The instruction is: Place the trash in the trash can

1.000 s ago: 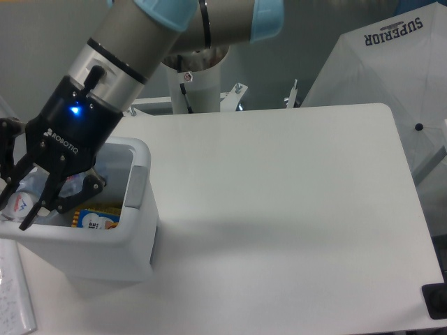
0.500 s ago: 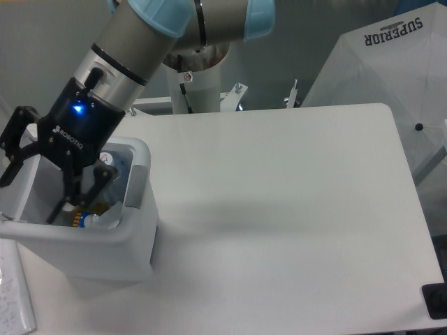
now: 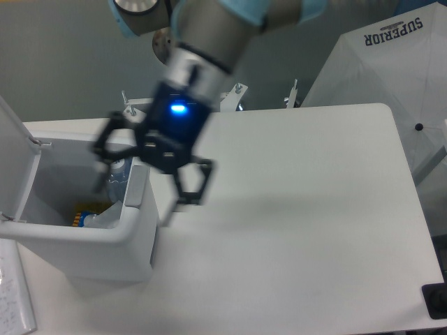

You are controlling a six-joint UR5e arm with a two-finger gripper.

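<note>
The white trash can [image 3: 133, 246] stands at the table's left front with its lid [image 3: 14, 157] swung open to the left and a grey latch pad [image 3: 136, 185] on its right rim. A clear plastic bottle [image 3: 114, 183] with a white cap lies inside it on some yellow and blue packaging [image 3: 85, 209]. My gripper [image 3: 137, 190] is open and empty, blurred by motion, above the can's right rim, with one finger over the can and the other over the table.
A white folded umbrella-like cover marked SUPERIOR [image 3: 391, 77] stands at the back right beyond the table edge. The arm's white base post [image 3: 199, 87] stands behind the table. A sheet of paper [image 3: 14, 296] lies at the front left corner.
The bottle left my gripper and now lies in the can. My gripper opened, sank a little and swung right, over the can's right rim.
</note>
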